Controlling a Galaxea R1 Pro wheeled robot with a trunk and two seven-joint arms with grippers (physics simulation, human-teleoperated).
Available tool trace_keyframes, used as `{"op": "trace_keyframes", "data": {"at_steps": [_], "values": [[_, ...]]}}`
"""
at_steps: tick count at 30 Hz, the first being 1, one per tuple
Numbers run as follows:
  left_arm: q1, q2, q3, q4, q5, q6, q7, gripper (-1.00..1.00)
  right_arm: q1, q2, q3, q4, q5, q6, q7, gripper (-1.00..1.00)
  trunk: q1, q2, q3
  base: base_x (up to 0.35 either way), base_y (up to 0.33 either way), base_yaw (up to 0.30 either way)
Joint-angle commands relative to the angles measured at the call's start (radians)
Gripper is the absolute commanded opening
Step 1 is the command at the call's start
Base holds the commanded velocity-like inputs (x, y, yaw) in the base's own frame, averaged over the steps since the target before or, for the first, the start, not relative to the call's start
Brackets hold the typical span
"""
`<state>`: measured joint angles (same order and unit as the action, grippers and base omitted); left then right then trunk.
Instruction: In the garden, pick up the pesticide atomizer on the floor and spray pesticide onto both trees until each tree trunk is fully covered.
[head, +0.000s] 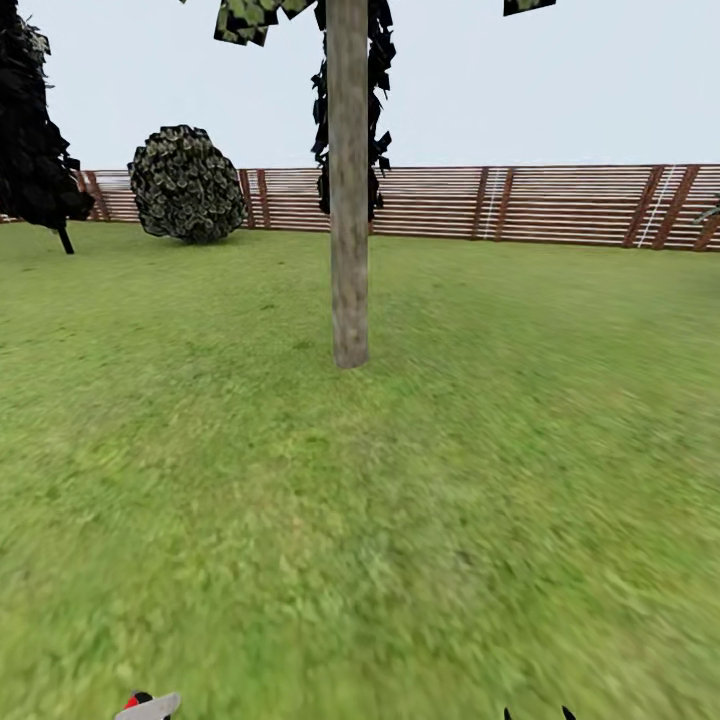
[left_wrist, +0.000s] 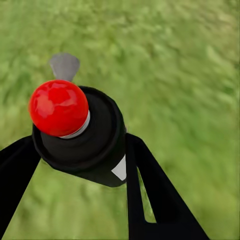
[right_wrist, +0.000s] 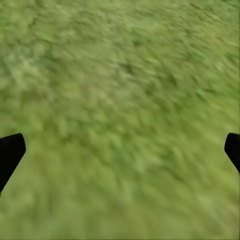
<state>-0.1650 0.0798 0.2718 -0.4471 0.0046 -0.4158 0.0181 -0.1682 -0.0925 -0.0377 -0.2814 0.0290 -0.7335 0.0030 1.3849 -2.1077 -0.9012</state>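
Note:
The pesticide atomizer (left_wrist: 82, 135) has a black body, a red round cap (left_wrist: 58, 107) and a grey nozzle tab (left_wrist: 64, 66). My left gripper (left_wrist: 82, 147) is shut on it, one black finger on each side of the body, above the grass. In the head view its red and grey top (head: 150, 706) peeks in at the bottom left edge. A bare grey-brown tree trunk (head: 348, 200) stands straight ahead on the lawn, a few metres off. A second, dark-leaved tree (head: 30, 130) stands at the far left. My right gripper (right_wrist: 120, 150) is open over grass, holding nothing.
A round leafy bush (head: 187, 183) sits at the back left before a slatted wooden fence (head: 560, 205) that runs across the far edge of the garden. Open lawn (head: 400, 500) lies between me and the trunk.

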Motion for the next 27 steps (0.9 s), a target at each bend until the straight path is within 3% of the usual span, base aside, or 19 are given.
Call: {"op": "trace_keyframes", "data": {"at_steps": [1, 27], "values": [[-0.001, 0.000, 0.000, 0.001, 0.001, -0.003, 0.002, -1.00, -0.001, 0.000, -0.004, 0.001, 0.003, -0.003, 0.000, 1.00, 0.000, 0.000, -0.002, 0.340, 0.000, 0.000], [-0.001, 0.000, 0.000, 0.001, 0.002, -0.003, 0.002, -1.00, -0.001, 0.002, -0.002, 0.001, 0.003, -0.003, 0.000, 1.00, 0.000, 0.000, -0.010, 0.340, 0.000, 0.000]]}}
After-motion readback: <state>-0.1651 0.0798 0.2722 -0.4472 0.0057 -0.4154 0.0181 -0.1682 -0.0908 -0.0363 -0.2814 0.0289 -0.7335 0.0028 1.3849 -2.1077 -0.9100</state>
